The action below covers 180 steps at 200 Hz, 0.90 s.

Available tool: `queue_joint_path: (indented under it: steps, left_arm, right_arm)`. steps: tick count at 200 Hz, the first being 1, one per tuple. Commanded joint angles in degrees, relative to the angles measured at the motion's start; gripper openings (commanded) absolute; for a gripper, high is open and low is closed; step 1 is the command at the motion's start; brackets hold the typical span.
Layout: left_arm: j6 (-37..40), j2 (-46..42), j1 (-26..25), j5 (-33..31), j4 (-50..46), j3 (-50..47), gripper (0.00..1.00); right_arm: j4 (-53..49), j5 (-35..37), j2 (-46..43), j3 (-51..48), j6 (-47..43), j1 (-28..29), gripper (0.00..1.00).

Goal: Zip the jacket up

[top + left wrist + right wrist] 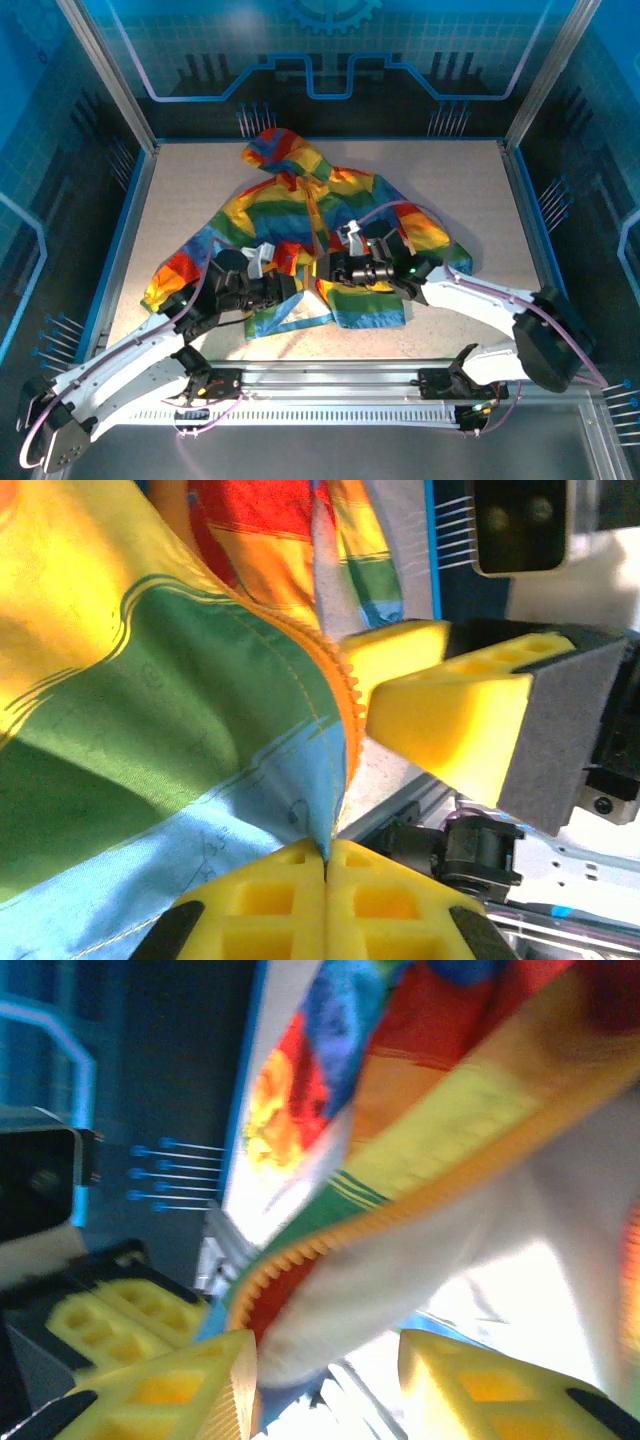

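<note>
Jacket lies spread at mid-tabletop, hood toward the far edge, front facing up, lower front panels parted. Both arms reach in to the lower front hem, the grippers close together. Left gripper: fingers pressed together, pinching the bottom corner of the light-blue hem, right at the foot of the orange zipper teeth; fabric lifted taut from that corner. Right gripper: fingers spread apart, a fold of the zipper edge and pale lining lying between them, not clamped. Right wrist view blurred; zipper slider not discernible.
</note>
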Motion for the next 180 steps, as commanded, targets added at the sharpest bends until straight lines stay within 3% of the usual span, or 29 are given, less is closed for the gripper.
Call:
queue_joint_path:
  steps: [1, 23, 52, 87, 114, 125, 164, 180]
  left_arm:
    - [1.9, -1.2, 0.0, -4.0, -6.0, 0.5, 0.0]
    - [1.7, -0.7, 0.1, -5.9, -6.9, 0.0, 0.0]
    - [1.3, 2.0, 0.2, -6.5, -5.2, -1.3, 0.0]
    - [0.4, 4.9, 0.1, -6.0, -3.1, -3.6, 0.0]
    - [0.1, 5.0, 0.3, -5.8, -3.1, -5.6, 0.0]
    - [-0.1, 4.6, 0.3, -5.7, -3.4, -6.4, 0.0]
    - [-1.5, 3.1, 0.4, -6.1, -2.2, -10.2, 0.0]
    - [-2.0, 3.4, 0.4, -6.3, -0.9, -11.4, 0.0]
  right_arm:
    - [-21.0, 8.3, -4.2, 3.9, -12.2, 0.1, 0.44]
    - [-29.7, 11.4, -2.6, 5.3, -16.2, 1.5, 0.44]
    - [-31.9, 13.5, 3.1, 5.3, -16.5, 6.6, 0.47]
    - [-37.5, 20.9, 12.5, 12.3, -17.9, 12.6, 0.6]
    - [-42.7, 28.3, 18.9, 17.3, -19.0, 15.0, 0.6]
    - [-44.0, 30.1, 20.3, 18.7, -19.7, 15.8, 0.55]
    - [-44.3, 31.3, 20.5, 20.7, -21.3, 16.8, 0.18]
    - [-44.8, 32.6, 19.6, 20.9, -21.6, 16.8, 0.09]
